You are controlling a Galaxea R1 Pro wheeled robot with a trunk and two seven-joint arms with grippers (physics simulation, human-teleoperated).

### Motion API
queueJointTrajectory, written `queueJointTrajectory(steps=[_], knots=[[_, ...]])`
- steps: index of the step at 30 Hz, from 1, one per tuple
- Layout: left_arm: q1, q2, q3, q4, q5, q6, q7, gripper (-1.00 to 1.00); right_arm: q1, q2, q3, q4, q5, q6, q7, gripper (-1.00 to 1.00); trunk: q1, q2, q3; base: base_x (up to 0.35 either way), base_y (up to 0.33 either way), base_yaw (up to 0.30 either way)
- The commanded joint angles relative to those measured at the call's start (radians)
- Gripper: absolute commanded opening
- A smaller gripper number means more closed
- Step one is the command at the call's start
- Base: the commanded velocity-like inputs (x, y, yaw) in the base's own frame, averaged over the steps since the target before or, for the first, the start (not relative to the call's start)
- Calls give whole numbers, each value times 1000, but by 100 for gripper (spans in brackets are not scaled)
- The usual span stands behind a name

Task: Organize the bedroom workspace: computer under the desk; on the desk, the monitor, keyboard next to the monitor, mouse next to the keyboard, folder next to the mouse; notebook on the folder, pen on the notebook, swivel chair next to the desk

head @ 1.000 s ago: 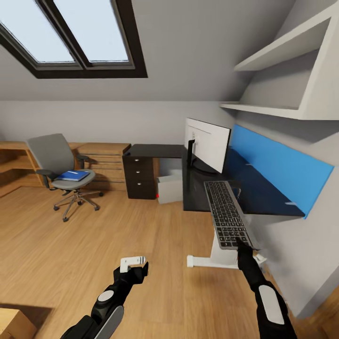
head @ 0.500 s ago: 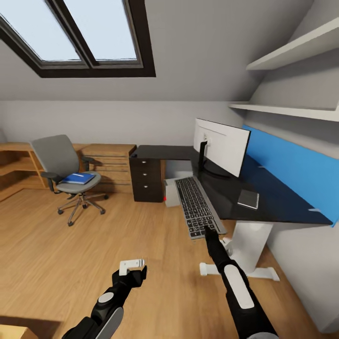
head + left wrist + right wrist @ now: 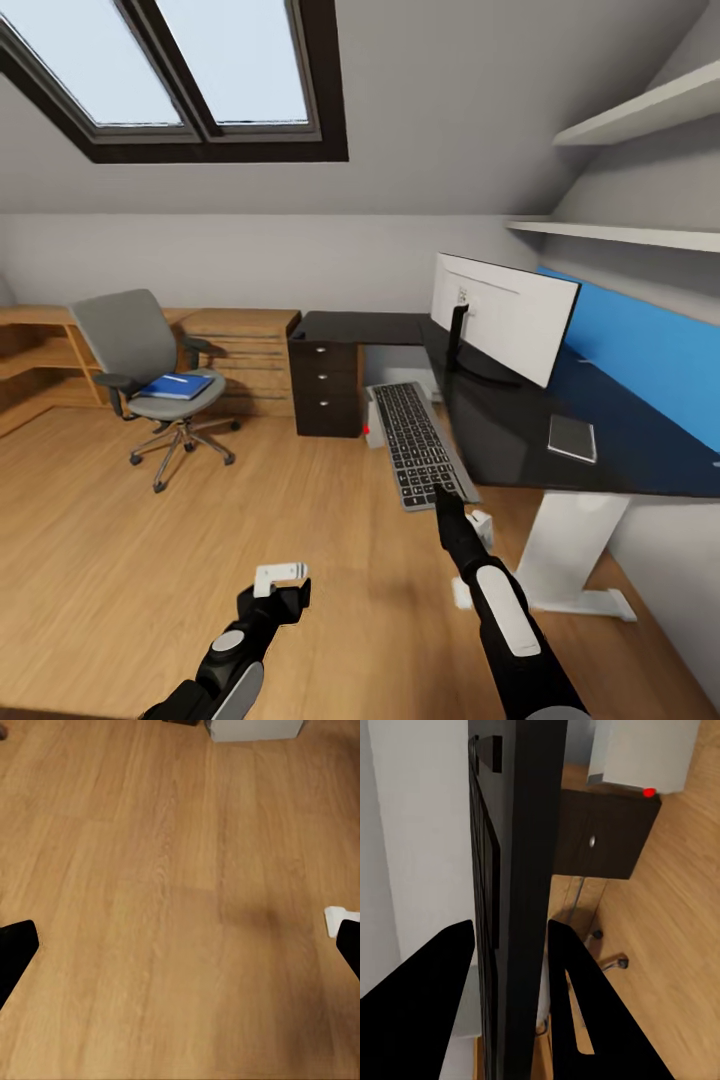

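My right gripper is shut on the near end of the keyboard, held in the air just left of the desk. In the right wrist view the keyboard stands edge-on between both fingers. The monitor stands on the desk, and the notebook lies flat to its right. The computer shows partly behind the keyboard, under the desk. At the left, the swivel chair carries the folder. My left gripper hangs open over the floor. Mouse and pen are out of view.
A dark drawer unit holds up the desk's left end, with a wooden dresser beside it. The desk's white leg stands at my right. Wall shelves hang above the desk. Wooden floor stretches between me and the chair.
The whole view has shifted, bringing the desk closer and further right. The keyboard in my right gripper went from over the desk's front edge to beside its left edge. The left gripper stayed open.
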Motion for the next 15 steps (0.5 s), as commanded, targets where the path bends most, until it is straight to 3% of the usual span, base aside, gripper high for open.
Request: queueJointTrajectory(steps=[1, 15], knots=[[-1, 1, -4, -1, 7, 1, 9, 100, -1, 1, -5, -1, -9, 8, 4, -100, 0, -1, -1, 239, 269, 0], [-1, 1, -4, -1, 5, 0, 8, 100, -1, 0, -8, -1, -9, 5, 5, -100, 0, -1, -1, 280, 220, 0]])
